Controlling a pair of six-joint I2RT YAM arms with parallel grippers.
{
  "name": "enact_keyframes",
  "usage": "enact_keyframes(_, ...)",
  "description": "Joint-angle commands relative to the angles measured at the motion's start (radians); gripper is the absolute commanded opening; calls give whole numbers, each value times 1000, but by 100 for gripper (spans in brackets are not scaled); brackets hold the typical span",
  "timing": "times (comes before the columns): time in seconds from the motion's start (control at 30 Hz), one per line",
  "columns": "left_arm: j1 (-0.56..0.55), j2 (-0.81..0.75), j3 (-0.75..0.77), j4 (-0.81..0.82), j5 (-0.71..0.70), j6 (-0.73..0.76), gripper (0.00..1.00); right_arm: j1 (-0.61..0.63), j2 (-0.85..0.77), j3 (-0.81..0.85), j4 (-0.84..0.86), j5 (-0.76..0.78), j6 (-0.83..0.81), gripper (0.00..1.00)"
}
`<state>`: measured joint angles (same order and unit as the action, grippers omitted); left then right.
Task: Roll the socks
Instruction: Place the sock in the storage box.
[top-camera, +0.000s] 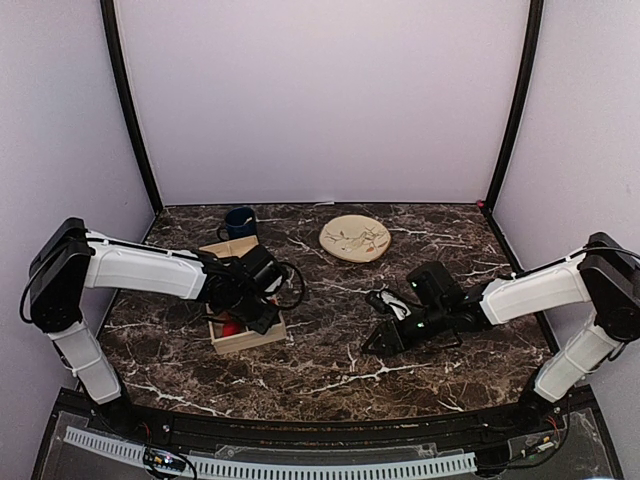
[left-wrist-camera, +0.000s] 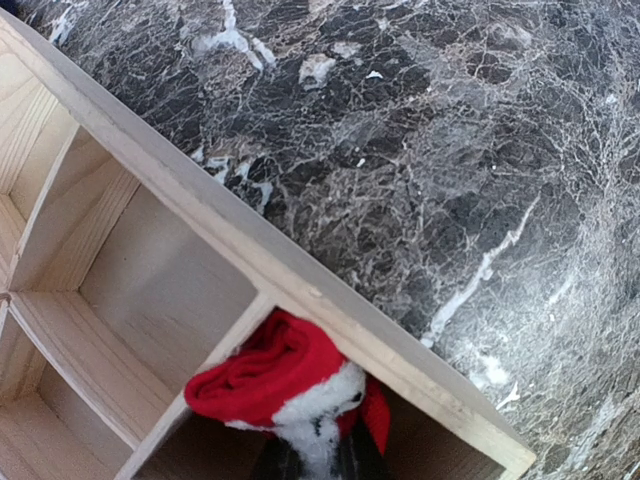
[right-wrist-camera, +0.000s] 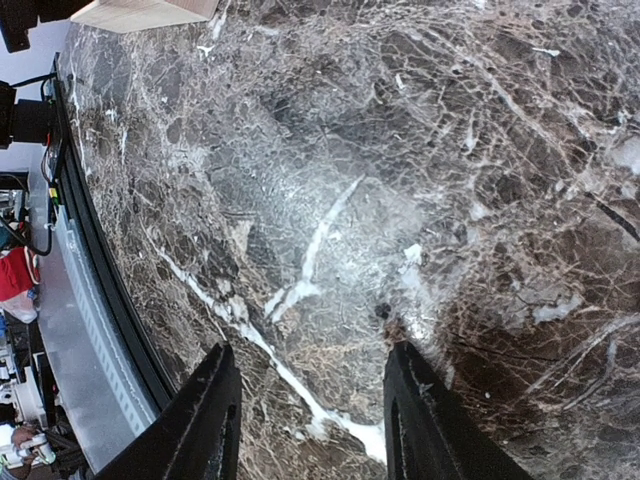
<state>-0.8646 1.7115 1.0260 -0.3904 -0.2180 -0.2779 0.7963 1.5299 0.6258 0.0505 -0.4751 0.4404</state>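
Observation:
The red socks are a rolled bundle with a white fuzzy patch. They lie in the near corner compartment of a wooden divided box, against its rim. In the top view the socks are mostly hidden by my left gripper. My left gripper is shut on the bundle's white end, with the dark fingers on either side of it. My right gripper is open and empty over bare marble, right of the box in the top view.
A round beige plate lies at the back centre. A dark blue mug stands behind the box. The box's other compartments are empty, but for another red thing in the front-left one. The table's front edge and a cable tray show at the left of the right wrist view.

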Motion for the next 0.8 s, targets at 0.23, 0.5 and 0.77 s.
enact_keyframes(0.23,30,62,-1,-72,109,-20,10,-8,7,25,-2,-1,-18,44)
enact_keyframes(0.5,33,42,-5,-79,103,-46,25,-8,16,34,-6,-3,-25,45)
enact_keyframes(0.77,33,10,-6,-79,112,-62,38,-8,19,35,-3,-5,-25,45)
